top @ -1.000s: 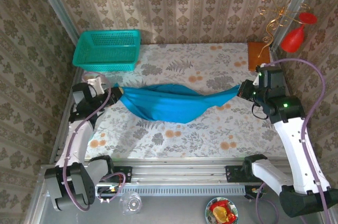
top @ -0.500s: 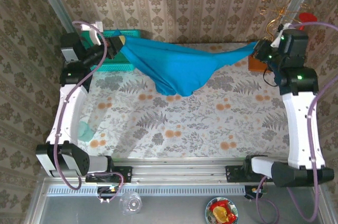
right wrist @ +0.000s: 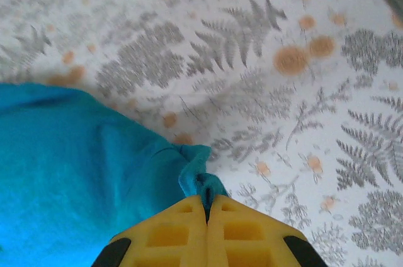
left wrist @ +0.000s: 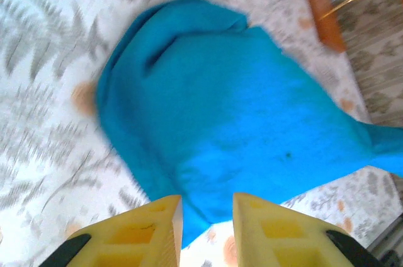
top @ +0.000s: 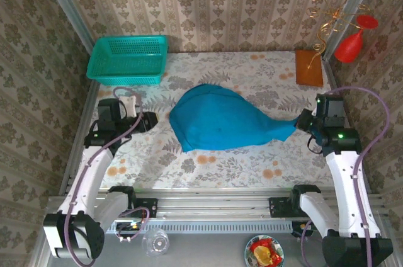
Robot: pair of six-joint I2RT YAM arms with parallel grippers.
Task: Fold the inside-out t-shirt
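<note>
The t-shirt (top: 227, 122) lies on the table (top: 252, 163) between left gripper (top: 153, 122) and right gripper (top: 300, 122), basket (top: 129, 59) behind-left.

One teal t-shirt (top: 223, 121), one turquoise mesh basket (top: 129, 59), one orange-brown flat board (top: 308, 68), one floral-patterned table (top: 208, 166), two robot arms, the left arm (top: 94, 172) and the right arm (top: 345, 166), one clear glass (top: 157, 242), one bowl (top: 247, 248).

The inside-out t-shirt (top: 223, 122) is plain teal-blue. The counter (top: 208, 166) is pale, patterned with grey fern leaves and orange blossoms. The mesh basket (top: 129, 59) at its far left corner is lighter turquoise, the board (top: 308, 67) at far right orange-brown.
</note>
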